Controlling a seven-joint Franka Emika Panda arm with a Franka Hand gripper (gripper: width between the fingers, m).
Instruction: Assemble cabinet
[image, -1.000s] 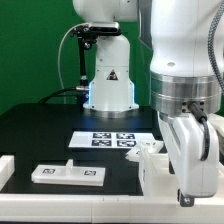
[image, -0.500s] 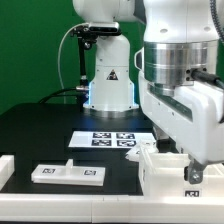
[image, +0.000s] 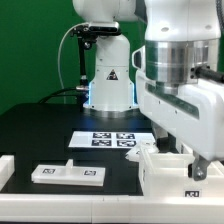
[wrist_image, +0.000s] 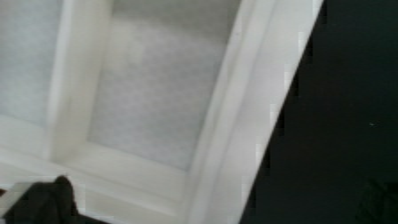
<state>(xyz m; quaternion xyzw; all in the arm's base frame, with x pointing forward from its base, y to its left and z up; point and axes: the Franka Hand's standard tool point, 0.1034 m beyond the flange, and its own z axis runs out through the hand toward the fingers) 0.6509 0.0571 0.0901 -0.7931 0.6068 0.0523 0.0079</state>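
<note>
Above the cabinet body (image: 163, 172) on the table (image: 40, 130), the hand (image: 188, 160) is seen spread wide and empty; positioning is judged done, and the loose panel (image: 68, 173) is to be fetched next.

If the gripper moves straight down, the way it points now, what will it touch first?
Most likely the white cabinet body, which lies right under the gripper. The wrist view shows white panel surface close ahead. The exact depth is unclear.

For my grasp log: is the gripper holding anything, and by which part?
It cannot be told: the gripper hangs at the cabinet body, but contact is not visible.
</note>
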